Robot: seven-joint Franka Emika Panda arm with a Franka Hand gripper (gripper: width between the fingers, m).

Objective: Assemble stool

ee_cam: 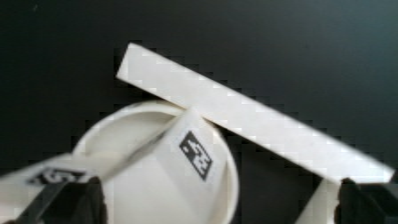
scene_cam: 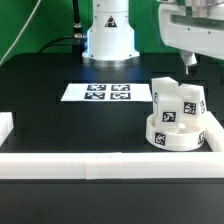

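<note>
Hovering above the seat (scene_cam: 176, 133) and its legs (scene_cam: 178, 104): the gripper (scene_cam: 189, 62), empty, finger spacing unclear.

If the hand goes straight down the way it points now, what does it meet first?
Probably a stool leg standing on the round seat. The hand hangs just above the legs, though depth is uncertain.

Black table (scene_cam: 60, 125) with marker board (scene_cam: 97, 92), seat (scene_cam: 175, 135), border rails (scene_cam: 90, 165).
</note>
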